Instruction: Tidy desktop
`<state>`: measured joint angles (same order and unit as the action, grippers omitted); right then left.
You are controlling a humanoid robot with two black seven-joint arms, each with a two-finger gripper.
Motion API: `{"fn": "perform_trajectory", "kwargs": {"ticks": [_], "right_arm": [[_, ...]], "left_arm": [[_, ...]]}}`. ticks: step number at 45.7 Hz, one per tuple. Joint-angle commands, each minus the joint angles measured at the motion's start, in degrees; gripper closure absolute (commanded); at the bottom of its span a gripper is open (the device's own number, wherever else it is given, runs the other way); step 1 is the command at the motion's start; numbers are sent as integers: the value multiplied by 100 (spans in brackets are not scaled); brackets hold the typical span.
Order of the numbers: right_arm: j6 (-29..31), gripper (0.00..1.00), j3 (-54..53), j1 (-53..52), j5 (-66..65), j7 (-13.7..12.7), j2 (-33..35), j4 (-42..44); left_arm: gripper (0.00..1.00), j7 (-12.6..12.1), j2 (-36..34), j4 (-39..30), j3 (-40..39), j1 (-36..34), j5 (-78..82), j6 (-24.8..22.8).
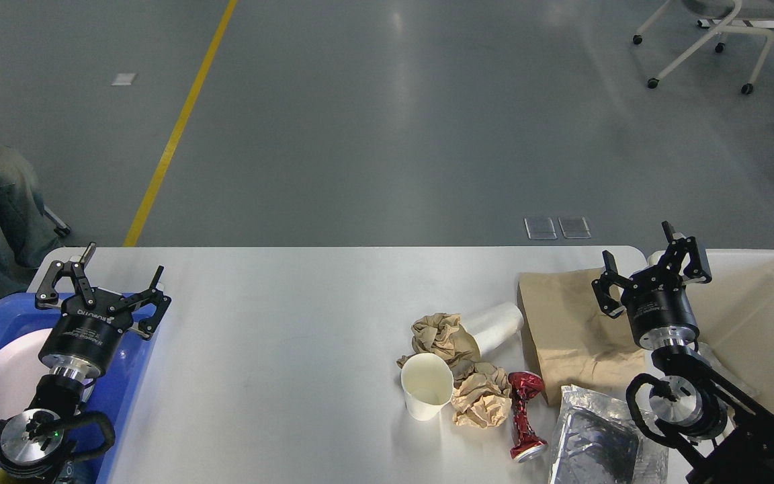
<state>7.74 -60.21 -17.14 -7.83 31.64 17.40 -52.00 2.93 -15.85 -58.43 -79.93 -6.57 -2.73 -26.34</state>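
The desktop (pixel 279 349) is stretching wide beneath both arms, its long axis running left to right. A bin (pixel 763 302) is sitting just right of the right gripper (pixel 652 265), whose fingers are standing spread and empty over a brown bag (pixel 562 329). Litter is lying just left of and nearer than those fingers: a foil pouch (pixel 595 444), paper wads (pixel 478 400), two cups (pixel 426 386), a crushed can (pixel 525 417). The left gripper (pixel 101 289), spread and empty too, is hovering over a blue tray (pixel 135 356), well apart; the right arm looks likelier to reach first.

Desktop (pixel 279 336) centre lies open; litter around paper cup (pixel 426 394) crowds right.
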Motion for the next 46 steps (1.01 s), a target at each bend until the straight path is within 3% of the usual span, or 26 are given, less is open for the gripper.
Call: {"fn": "perform_trajectory", "kwargs": {"ticks": [1, 21, 28, 46], "right_arm": [[0, 0, 0, 0, 0, 0, 0, -3], [0, 0, 0, 0, 0, 0, 0, -3], [0, 0, 0, 0, 0, 0, 0, -3], [0, 0, 0, 0, 0, 0, 0, -3]], "left_arm": [[4, 32, 12, 7, 4, 6, 1, -3], [4, 50, -41, 130, 30, -380, 1, -135], [4, 76, 12, 604, -14, -652, -87, -135], [4, 67, 38, 640, -23, -1128, -70, -144]]}}
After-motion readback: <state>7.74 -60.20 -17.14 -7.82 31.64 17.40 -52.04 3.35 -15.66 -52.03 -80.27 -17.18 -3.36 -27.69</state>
